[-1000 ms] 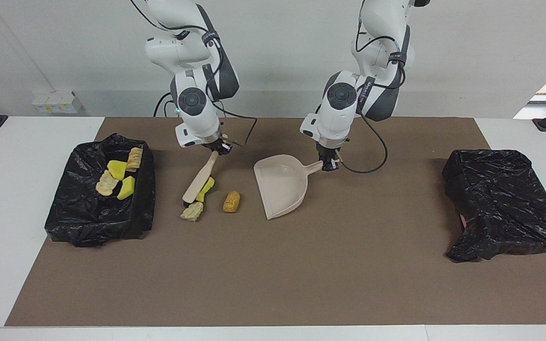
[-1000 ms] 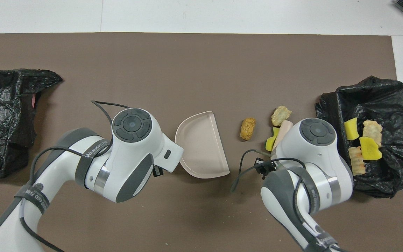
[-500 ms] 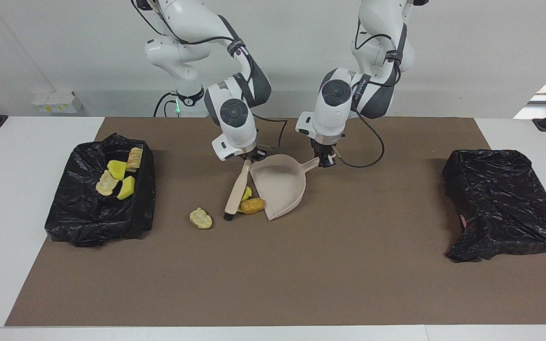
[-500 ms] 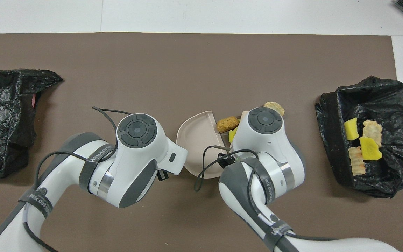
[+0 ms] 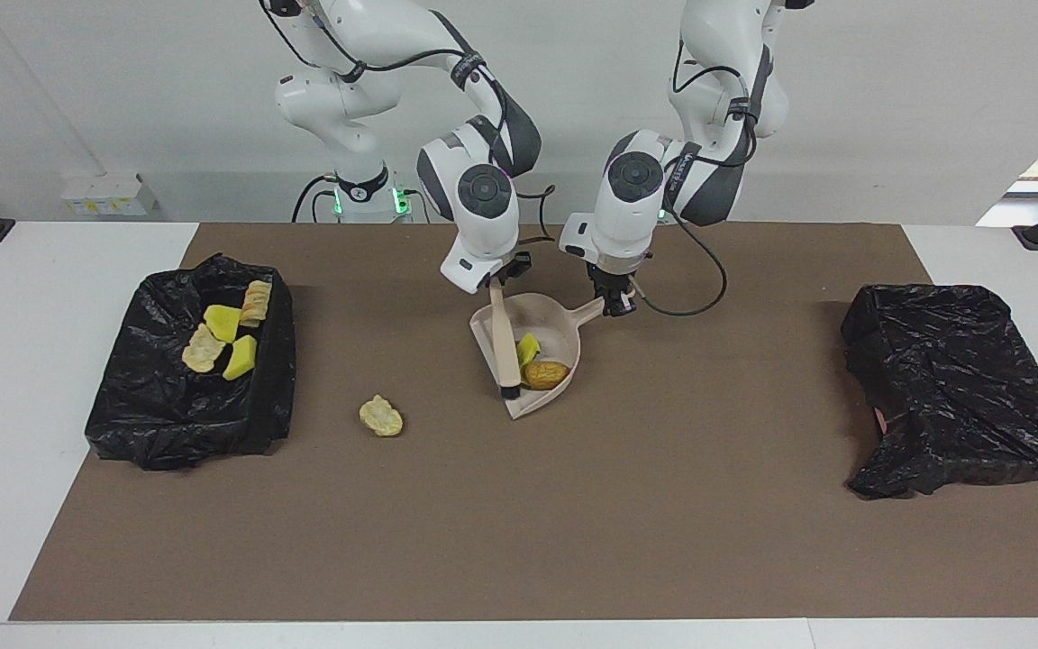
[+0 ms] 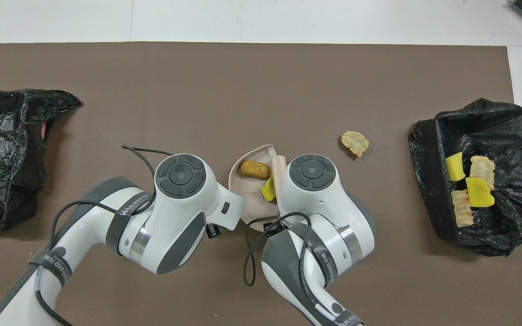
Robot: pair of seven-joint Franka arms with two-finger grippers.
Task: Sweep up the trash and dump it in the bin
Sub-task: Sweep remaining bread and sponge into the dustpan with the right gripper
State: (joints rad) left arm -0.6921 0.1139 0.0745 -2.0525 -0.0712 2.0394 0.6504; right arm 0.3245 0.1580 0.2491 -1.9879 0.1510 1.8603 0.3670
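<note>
The beige dustpan (image 5: 558, 335) lies on the brown mat, mid-table. My left gripper (image 5: 616, 305) is shut on its handle. My right gripper (image 5: 498, 278) is shut on the handle of a beige brush (image 5: 505, 347), whose dark bristle end rests inside the pan. A yellow wedge (image 5: 528, 348) and the orange-brown oblong piece (image 5: 546, 374) lie in the pan; both show in the overhead view too, the wedge (image 6: 268, 190) and the oblong piece (image 6: 253, 169). One pale beige chunk (image 5: 381, 416) lies on the mat, between the pan and the bin.
A bin lined with a black bag (image 5: 168, 424) stands at the right arm's end and holds several yellow and beige pieces (image 5: 223, 341). A second black bag (image 5: 951, 388) lies crumpled at the left arm's end. The brown mat (image 5: 519, 523) covers most of the table.
My right gripper swept the brush toward the dustpan, pushing the yellow wedge and orange-brown piece into it. The beige chunk stayed behind on the mat. The pan shifted slightly toward the brush.
</note>
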